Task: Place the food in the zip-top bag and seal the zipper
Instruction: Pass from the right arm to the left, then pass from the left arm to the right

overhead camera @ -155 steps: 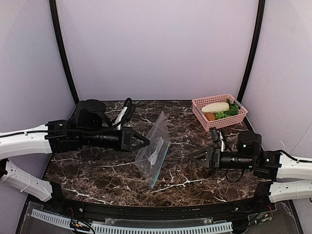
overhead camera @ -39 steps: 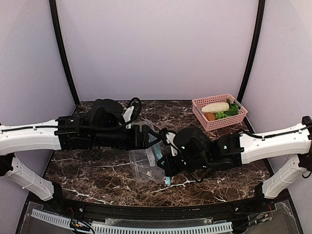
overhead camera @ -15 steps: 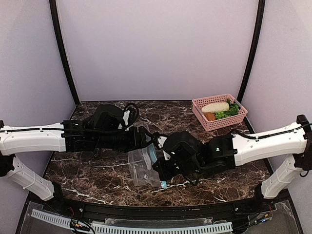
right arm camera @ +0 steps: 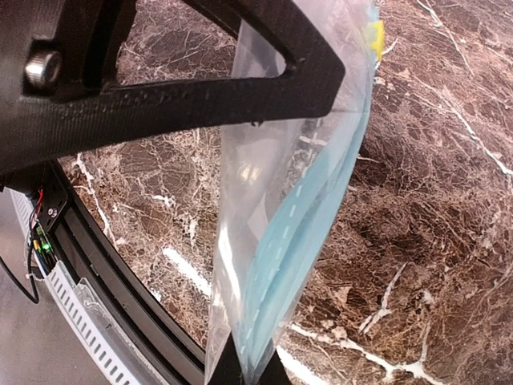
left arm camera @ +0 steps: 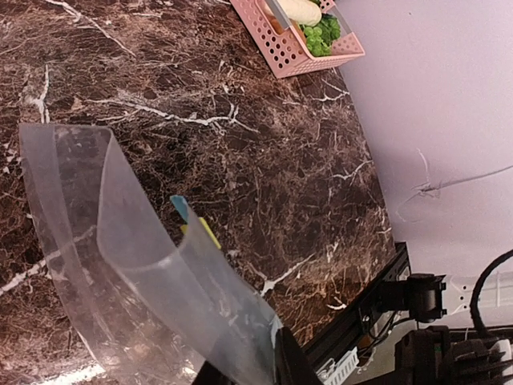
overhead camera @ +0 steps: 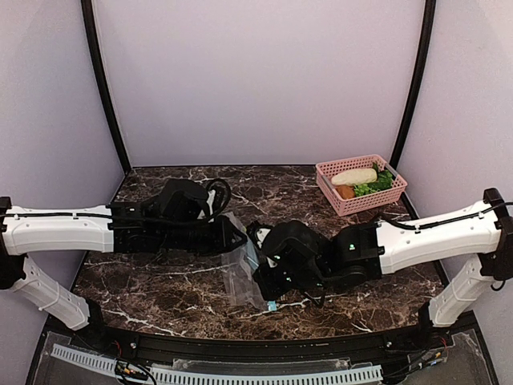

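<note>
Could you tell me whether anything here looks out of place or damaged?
Nothing is spilled or damaged. The zip-top bag, pinched between the left gripper and the right gripper, is empty and bowed rather than flat; the food lies in the pink basket.

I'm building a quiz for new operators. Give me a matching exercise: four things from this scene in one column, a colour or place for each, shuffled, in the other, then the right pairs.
Things:
1. zip-top bag
2. zipper
3. basket
4. food

Colour or place:
A. pink, at the far right
B. teal-blue strip
C. lying inside the basket
D. clear plastic, between the two arms

Pairs: 1-D, 2-B, 3-A, 4-C
</note>
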